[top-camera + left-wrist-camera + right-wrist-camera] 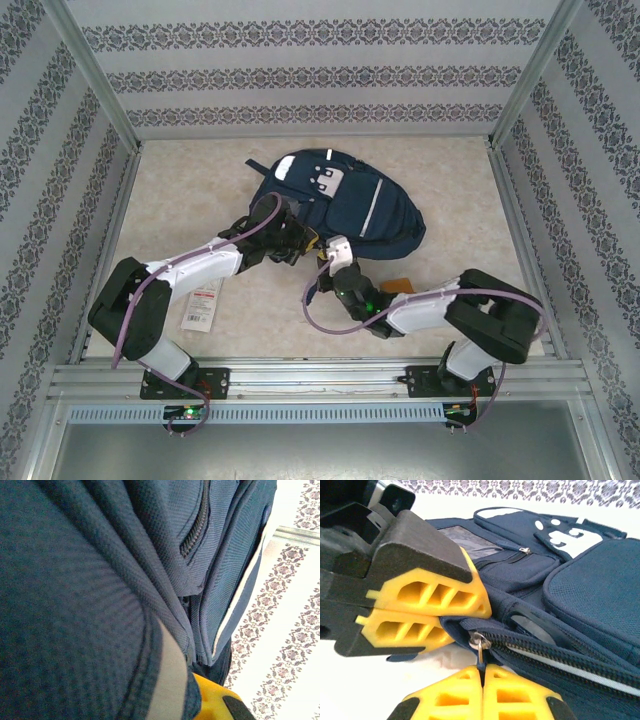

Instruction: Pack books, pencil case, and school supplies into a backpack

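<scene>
Backpack (350, 205) is lying mid-counter (450, 190), white patch facing up. Where the top view is blurring both claws together, the right wrist view is separating them. The right claw (483, 672) is pinching the zipper pull (479, 642), fingers pressed tight. The left claw (465, 621) is clamping a fabric edge beside it.

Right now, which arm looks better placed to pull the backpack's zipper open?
Right. The right gripper is shut on the zipper pull, ready to drag it along. The left gripper is clamped on the backpack fabric beside it, likely bracing.
</scene>
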Robot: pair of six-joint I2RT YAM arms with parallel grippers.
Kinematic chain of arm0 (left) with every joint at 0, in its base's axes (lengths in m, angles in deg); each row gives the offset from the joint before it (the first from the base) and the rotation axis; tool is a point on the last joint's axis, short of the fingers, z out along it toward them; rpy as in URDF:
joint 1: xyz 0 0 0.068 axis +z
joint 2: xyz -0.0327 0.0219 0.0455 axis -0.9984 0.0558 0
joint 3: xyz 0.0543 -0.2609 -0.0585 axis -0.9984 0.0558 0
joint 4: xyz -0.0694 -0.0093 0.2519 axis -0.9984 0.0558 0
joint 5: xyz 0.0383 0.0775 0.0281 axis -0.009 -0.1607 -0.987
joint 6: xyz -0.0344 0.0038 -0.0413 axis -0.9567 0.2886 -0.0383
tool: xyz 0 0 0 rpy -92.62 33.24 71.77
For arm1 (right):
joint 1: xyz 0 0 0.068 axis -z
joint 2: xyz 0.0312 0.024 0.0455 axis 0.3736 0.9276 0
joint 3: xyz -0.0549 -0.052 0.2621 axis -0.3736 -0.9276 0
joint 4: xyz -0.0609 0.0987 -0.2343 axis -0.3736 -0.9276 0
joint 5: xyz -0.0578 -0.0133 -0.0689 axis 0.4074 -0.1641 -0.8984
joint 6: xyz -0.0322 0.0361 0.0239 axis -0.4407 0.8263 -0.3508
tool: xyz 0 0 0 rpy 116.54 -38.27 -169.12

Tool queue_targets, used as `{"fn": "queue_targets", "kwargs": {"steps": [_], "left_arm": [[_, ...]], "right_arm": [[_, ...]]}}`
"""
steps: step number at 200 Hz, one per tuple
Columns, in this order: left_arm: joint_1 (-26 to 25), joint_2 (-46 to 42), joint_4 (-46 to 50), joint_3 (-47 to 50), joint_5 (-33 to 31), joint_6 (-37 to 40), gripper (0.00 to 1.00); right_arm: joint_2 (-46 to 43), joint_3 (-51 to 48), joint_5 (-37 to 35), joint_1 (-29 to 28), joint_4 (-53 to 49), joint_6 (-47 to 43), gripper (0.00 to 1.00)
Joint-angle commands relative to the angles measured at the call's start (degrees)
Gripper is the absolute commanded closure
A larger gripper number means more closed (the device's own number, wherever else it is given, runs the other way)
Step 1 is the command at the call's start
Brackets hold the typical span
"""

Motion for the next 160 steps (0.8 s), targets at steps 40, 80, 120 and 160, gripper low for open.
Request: {"fn": "queue_targets", "kwargs": {"steps": [40,80,120,160], "left_arm": [[1.9,1.1,6.0,-2.6,-4.4,9.4,1.0],[3.0,1.4,5.3,-1.6,-3.8,10.6,1.0],[2.7,1.6,0.6,-0.2,0.3,3.4,1.0],[0.8,1.8,-2.2,-2.8,1.3,-3.1,1.0]], "right_arm": [[-15.7,-4.5,16.6,9.6,-19.2,7.9,1.0],[-22.7,-3.7,25.8,14.8,-29.7,6.8,1.0],[-17.6,1.2,41.1,11.9,-27.5,0.4,0.71],[-7.4,0.5,31.5,3.7,-6.9,-13.8,0.56]]}}
